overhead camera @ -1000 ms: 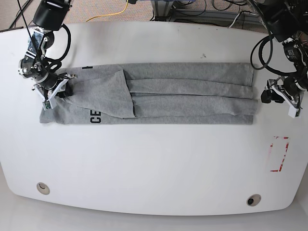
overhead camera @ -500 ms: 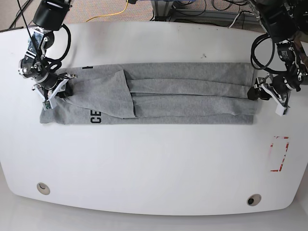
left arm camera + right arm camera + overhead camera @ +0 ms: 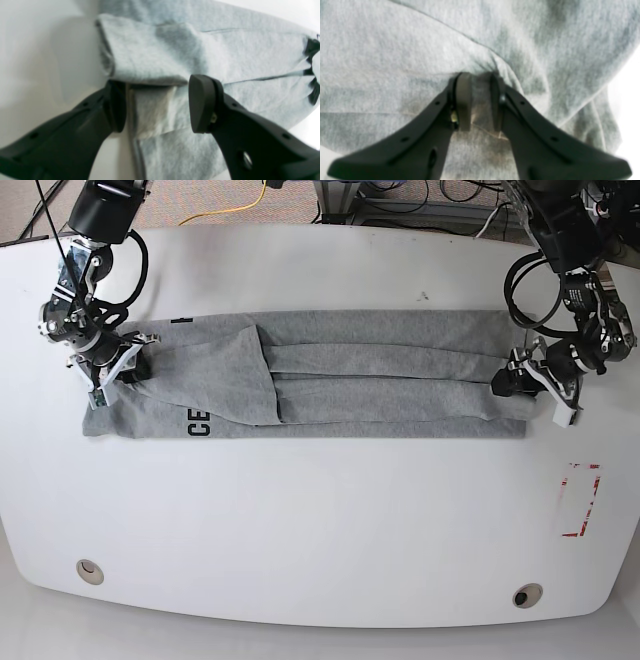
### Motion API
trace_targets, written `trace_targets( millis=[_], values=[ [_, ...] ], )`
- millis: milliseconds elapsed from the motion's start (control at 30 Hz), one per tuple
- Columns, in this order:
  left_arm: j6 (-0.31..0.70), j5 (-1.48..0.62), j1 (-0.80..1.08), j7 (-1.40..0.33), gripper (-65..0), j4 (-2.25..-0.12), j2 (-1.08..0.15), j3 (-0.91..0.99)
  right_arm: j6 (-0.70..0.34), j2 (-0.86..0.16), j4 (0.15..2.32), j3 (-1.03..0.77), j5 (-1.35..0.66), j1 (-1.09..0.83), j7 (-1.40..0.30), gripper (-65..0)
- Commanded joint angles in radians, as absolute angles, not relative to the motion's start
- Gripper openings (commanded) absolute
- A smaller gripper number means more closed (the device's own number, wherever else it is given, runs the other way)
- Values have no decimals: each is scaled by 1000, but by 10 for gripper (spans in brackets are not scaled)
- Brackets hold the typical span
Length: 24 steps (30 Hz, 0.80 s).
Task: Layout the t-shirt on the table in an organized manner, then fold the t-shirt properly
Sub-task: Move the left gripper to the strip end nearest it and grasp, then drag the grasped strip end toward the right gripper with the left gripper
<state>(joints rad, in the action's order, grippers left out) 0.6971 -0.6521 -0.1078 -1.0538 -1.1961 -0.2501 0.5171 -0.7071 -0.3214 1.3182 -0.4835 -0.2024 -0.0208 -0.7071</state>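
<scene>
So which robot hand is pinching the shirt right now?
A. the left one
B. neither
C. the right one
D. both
C: the right hand has its fingers squeezed on a fold of the shirt, while the left hand is half open around the shirt's edge.

The shirt (image 3: 340,375) lies folded in a long band across the table (image 3: 320,520), one gripper (image 3: 118,370) at each end (image 3: 520,385); a tape outline (image 3: 580,500) sits nearer, right.

Both arms black, looped black cables, white end-effector brackets. Left end effector (image 3: 157,105): matte black curved fingers (image 3: 202,102), rounded pads, small screws. Right end effector (image 3: 477,105): same build.
</scene>
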Motion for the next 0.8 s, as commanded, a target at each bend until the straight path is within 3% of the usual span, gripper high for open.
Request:
trace_targets(
  millis=[0, 333, 600, 767],
  values=[
    [698, -651, -131, -1058, -294, -1204, -255, 484, -698, -328, 1313, -483, -156, -27, -763, -518],
    [698, -651, -136, -1044, -322, -1204, -216, 473, -698, -311, 1313, -483, -156, -28, -763, -518],
    [698, -650, -130, -963, -593, -1204, -216, 470, -698, -309, 1313, -484, -156, -28, -763, -518],
    [698, -651, -127, -938, -606, -1211, -216, 472, -698, -309, 1313, -484, -156, -28, -763, -518]
  ],
)
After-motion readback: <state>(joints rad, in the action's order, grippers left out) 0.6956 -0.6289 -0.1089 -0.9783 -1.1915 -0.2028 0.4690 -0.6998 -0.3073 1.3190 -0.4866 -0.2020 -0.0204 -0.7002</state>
